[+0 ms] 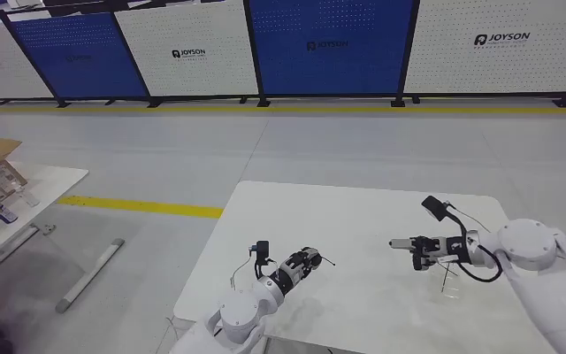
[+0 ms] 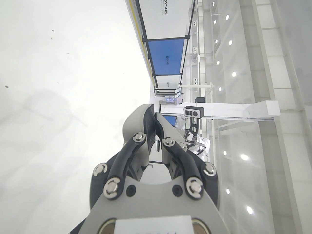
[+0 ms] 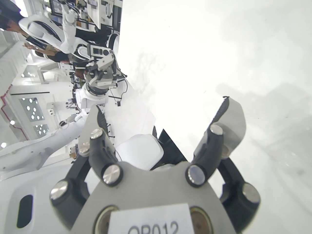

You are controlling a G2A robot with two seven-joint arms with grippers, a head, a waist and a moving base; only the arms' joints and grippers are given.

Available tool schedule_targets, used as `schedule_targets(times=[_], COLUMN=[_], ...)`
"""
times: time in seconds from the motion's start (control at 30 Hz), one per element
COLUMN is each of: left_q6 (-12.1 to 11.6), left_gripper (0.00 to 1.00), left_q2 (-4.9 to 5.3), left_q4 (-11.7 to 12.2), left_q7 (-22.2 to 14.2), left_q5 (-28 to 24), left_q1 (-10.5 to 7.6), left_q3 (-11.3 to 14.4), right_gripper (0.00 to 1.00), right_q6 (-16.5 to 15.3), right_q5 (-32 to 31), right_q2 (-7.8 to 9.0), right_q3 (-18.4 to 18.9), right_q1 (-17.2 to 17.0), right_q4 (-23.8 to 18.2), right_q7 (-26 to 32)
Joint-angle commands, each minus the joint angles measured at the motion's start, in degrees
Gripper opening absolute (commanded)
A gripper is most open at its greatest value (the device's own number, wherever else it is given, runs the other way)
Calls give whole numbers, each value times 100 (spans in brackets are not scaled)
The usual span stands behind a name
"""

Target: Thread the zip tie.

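While the left gripper (image 2: pixel 154 112) is clenched (pads (image 2: pixel 149 127) pressed together), the right gripper (image 3: pixel 162 104) gapes wide.

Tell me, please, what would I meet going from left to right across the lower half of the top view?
A side table at the picture's edge → the left gripper, shut, over the white table → the right gripper, open, over that same table.

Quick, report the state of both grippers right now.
Left gripper: closed; whether anything is pinched in it cannot be told.
Right gripper: open wide, holding nothing.
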Motion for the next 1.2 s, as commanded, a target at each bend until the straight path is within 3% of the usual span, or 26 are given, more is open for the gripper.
schedule_targets(times=[0.0, 0.13, 0.23, 0.33, 0.73, 0.87, 0.93, 1.0, 1.17], left_q6=[0, 0, 0, 0, 0, 0, 0, 0, 0], left_gripper=[0, 0, 0, 0, 0, 0, 0, 0, 0], left_q2=[0, 0, 0, 0, 0, 0, 0, 0, 0], left_q4=[0, 0, 0, 0, 0, 0, 0, 0, 0], left_q7=[0, 0, 0, 0, 0, 0, 0, 0, 0], left_q5=[0, 0, 0, 0, 0, 0, 0, 0, 0], left_q1=[0, 0, 0, 0, 0, 0, 0, 0, 0], left_q3=[0, 0, 0, 0, 0, 0, 0, 0, 0], right_gripper=[100, 100, 100, 100, 100, 100, 100, 100, 100], right_q6=[259, 900, 1019, 1246, 1188, 1427, 1681, 1681, 1681], right_q5=[-296, -856, -1116, -1350, -1395, -1582, -2126, -2218, -2285], right_q2=[93, 218, 236, 193, 180, 230, 251, 211, 15], right_q3=[221, 363, 295, 69, 33, 157, 54, -80, -466], right_q1=[-67, -119, -121, 32, -3, -18, 17, 110, 481], right_q4=[-133, -375, -395, -105, -144, -245, -258, -211, 372], right_q7=[-41, 207, 183, 143, -96, -221, -327, -193, -112])
